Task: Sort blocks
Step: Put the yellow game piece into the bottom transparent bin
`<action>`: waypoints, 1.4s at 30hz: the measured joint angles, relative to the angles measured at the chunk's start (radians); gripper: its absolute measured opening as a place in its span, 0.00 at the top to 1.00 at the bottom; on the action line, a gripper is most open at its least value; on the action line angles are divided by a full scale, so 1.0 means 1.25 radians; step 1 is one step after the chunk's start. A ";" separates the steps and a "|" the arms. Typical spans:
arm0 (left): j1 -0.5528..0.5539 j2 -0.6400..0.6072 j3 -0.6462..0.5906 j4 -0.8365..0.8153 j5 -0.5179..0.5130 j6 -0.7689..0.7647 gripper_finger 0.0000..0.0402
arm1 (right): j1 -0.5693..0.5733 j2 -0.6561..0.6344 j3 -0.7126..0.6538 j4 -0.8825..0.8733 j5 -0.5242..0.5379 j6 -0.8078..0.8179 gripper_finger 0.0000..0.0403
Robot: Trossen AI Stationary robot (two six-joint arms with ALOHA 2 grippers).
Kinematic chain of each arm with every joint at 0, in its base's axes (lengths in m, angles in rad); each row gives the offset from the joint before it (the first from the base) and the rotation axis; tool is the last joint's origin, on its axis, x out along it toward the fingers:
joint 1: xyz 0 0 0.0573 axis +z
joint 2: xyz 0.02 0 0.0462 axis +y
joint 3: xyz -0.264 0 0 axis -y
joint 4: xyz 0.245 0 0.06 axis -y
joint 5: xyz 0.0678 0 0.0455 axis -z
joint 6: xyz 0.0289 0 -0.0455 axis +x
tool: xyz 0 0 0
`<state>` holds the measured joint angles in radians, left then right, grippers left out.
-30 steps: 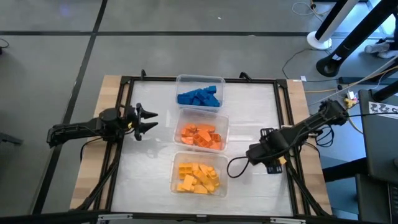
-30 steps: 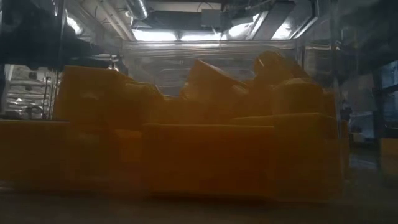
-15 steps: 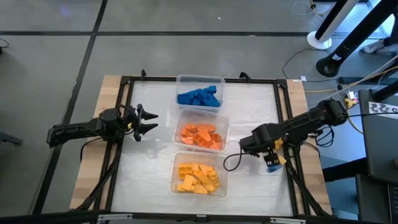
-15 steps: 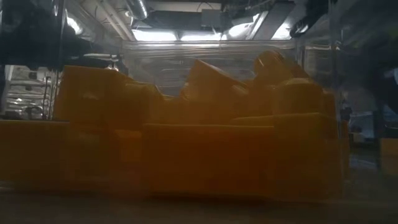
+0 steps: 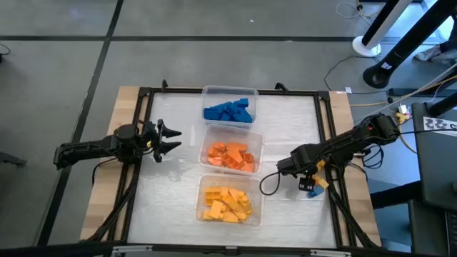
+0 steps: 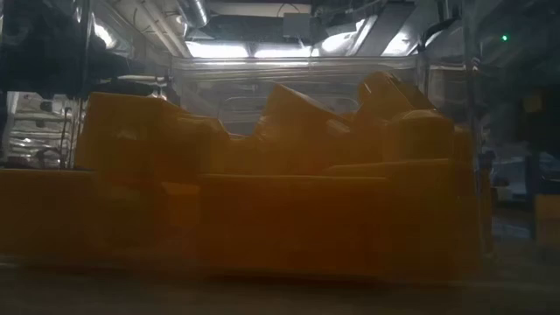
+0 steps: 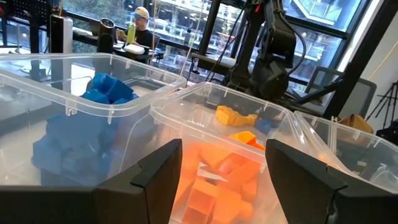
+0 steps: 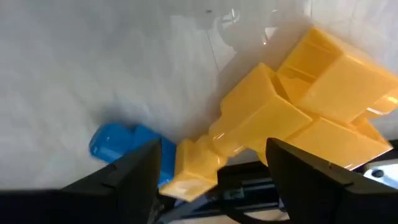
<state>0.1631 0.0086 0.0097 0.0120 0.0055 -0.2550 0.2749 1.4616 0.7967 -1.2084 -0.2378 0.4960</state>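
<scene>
Three clear tubs stand in a row down the table's middle. They hold blue blocks point(image 5: 228, 111), orange blocks point(image 5: 230, 155) and yellow blocks point(image 5: 227, 203). Near the table's right edge lie a loose blue block point(image 8: 122, 146) and loose yellow blocks point(image 8: 305, 106), resting on the white table cover. My right gripper point(image 5: 307, 180) is open, pointing steeply down just above them; in its wrist view my right gripper point(image 8: 214, 180) has them between and beyond its fingers. My left gripper point(image 5: 171, 139) waits open at the left, level, facing the tubs.
A black frame point(image 5: 328, 121) runs around the white work area, close to the loose blocks at the right edge. The near tub of yellow blocks point(image 6: 262, 201) fills the low view. Bare table cover lies between the tubs and each arm.
My right gripper has come down toward the loose blue and yellow blocks by the table's right edge and has turned somewhat about its wrist. Its fingers have stayed open. The blocks have not moved.
</scene>
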 joint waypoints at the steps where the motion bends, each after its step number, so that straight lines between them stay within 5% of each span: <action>1: 0.000 0.000 0.000 0.000 0.000 0.000 0.45 | 0.000 0.000 -0.009 0.009 0.002 0.020 0.29; 19: 0.000 0.000 0.000 -0.001 0.001 0.000 0.45 | 0.000 0.001 0.026 0.110 0.001 0.081 0.29; 28: 0.000 0.000 0.000 -0.001 0.001 0.000 0.45 | 0.000 0.001 0.037 0.090 0.074 0.085 0.29; 42: 0.000 0.000 0.000 -0.001 0.001 0.007 0.45 | 0.000 0.000 -0.082 0.230 0.075 0.153 0.32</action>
<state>0.1631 0.0086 0.0097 0.0105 0.0065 -0.2459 0.2745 1.4620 0.6947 -0.9213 -0.1439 0.6869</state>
